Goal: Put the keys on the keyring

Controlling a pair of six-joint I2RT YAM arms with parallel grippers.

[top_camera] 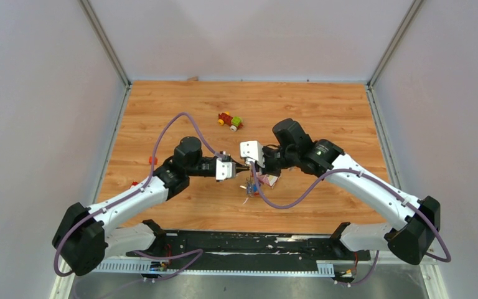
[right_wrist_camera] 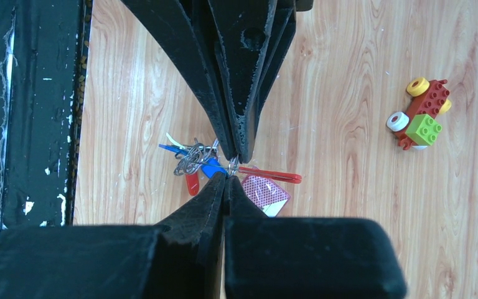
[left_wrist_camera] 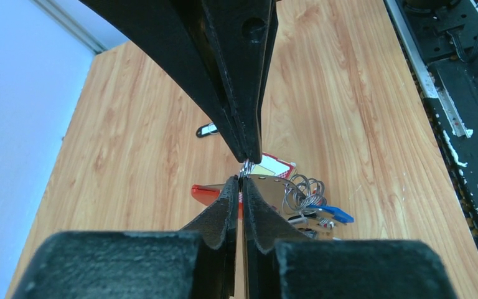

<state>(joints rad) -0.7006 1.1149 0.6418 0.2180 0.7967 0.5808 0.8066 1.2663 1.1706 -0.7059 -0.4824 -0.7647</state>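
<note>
The left gripper (left_wrist_camera: 241, 180) and right gripper (right_wrist_camera: 226, 179) both clamp the thin metal keyring (left_wrist_camera: 247, 166). The blue-headed key (right_wrist_camera: 208, 167) appears threaded; the black-headed key (left_wrist_camera: 206, 129) lies loose.

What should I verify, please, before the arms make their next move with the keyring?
1. Left pincer shut on the keyring: ok.
2. Right pincer shut on it too: ok.
3. Ring's coil pried open: cannot tell.
4. Blue key threaded on: cannot tell.
5. Black key threaded on: not ok, it lies loose on the table.
6. Toy car away from the work: ok.
</note>
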